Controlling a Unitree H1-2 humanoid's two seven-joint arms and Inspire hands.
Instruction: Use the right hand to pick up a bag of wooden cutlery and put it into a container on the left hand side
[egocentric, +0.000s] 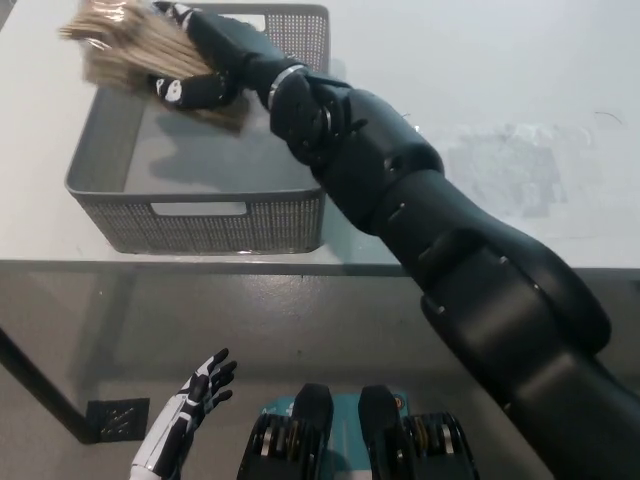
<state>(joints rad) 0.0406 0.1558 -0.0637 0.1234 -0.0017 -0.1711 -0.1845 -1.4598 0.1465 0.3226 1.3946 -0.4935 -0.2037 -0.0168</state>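
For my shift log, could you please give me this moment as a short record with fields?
right hand: black right hand, shut on the bag of wooden cutlery
bag position: held above the far left part of the grey basket
basket contents: nothing visible inside
basket place: on the white table, near its front edge
left hand: white left hand, open, resting low below the table edge
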